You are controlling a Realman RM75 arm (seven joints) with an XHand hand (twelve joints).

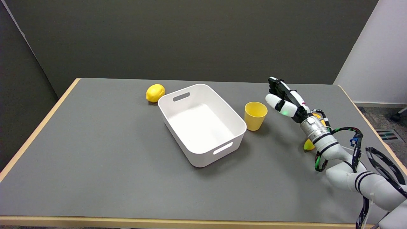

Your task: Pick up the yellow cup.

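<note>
The yellow plastic cup (255,115) stands upright, mouth up, on the grey table (95,152), just beside the right-hand long wall of the white rectangular plastic bin (201,123) but not touching it. Nothing grips the cup. To its right, near yet apart from it, the black-and-white right hand (285,100) hangs above the tabletop with its fingers (276,83) stretched out and pointing away toward the far edge, the thumb (273,100) angled toward the cup; the hand is released and holds nothing. Its white arm (349,171) reaches in from the lower right, wrapped with black cables. A small yellow object (308,145) lies on the table partly hidden under the wrist; what it is cannot be told. A yellow lemon (155,93) rests by the bin's far left corner.
</note>
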